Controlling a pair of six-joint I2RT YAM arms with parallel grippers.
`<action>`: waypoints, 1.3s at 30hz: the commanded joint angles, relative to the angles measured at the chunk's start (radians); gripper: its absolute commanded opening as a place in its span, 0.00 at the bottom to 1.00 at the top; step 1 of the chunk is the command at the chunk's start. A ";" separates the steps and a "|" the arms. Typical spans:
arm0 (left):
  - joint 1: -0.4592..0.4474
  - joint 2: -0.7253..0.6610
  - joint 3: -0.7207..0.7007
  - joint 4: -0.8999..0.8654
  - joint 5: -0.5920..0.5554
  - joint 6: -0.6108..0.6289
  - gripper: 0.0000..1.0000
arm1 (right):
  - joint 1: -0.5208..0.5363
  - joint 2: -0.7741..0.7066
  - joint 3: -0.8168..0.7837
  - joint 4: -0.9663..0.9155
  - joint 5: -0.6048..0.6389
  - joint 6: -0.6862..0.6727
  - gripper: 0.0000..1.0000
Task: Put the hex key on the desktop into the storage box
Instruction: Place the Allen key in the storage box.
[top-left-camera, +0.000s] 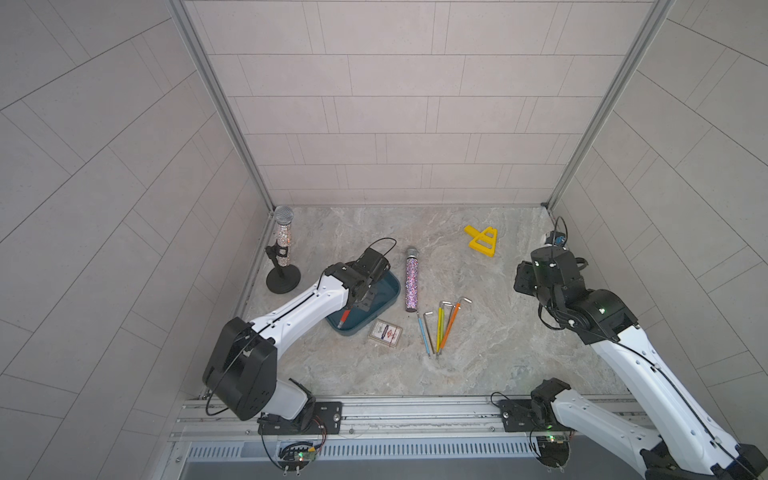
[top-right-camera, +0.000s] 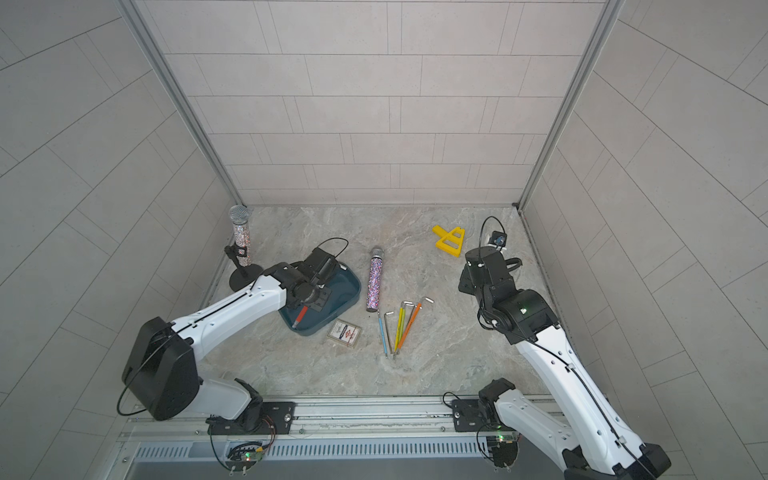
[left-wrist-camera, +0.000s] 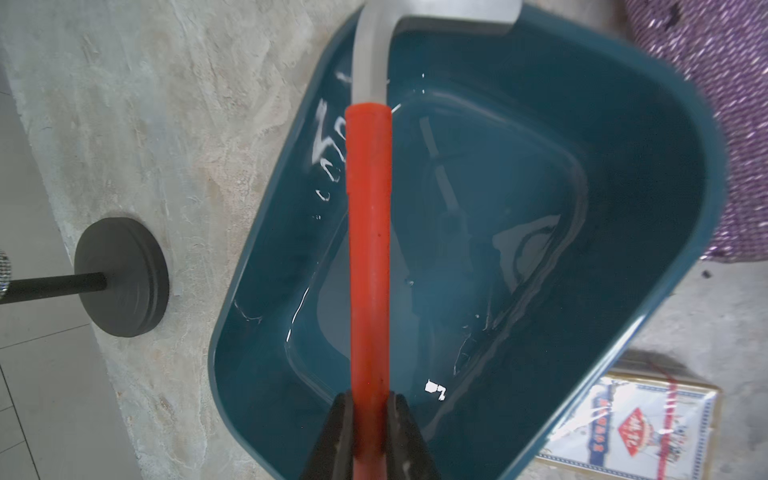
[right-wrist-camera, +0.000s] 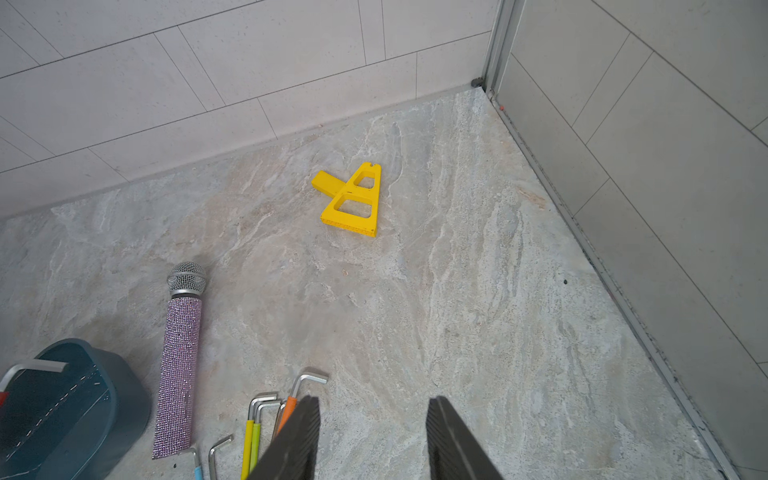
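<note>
Both top views: left gripper (top-left-camera: 348, 309) clamped on a red-sleeved hex key (top-left-camera: 343, 320), held over the storage box (top-left-camera: 386, 297); can't tell if it touches. Box sits left of centre on the marbled desktop (top-left-camera: 498, 353). Loose hex keys (top-left-camera: 440, 328) lie right of it. Pale tiled walls (top-left-camera: 395, 124) on three sides.
Left wrist: card box (left-wrist-camera: 623, 428) beside the box, red diamond logo, print unreadable.
Right wrist: right gripper (right-wrist-camera: 374, 401) jaws wide apart, empty.
</note>
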 joint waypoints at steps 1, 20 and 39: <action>0.015 0.014 -0.007 0.066 -0.028 0.043 0.00 | 0.002 -0.003 -0.005 -0.006 0.002 -0.013 0.47; 0.036 0.210 0.015 0.131 0.092 -0.117 0.00 | 0.002 0.005 -0.026 0.009 -0.015 -0.005 0.47; 0.040 0.230 -0.063 0.199 0.216 -0.445 0.00 | 0.001 0.002 -0.034 0.009 -0.010 -0.016 0.48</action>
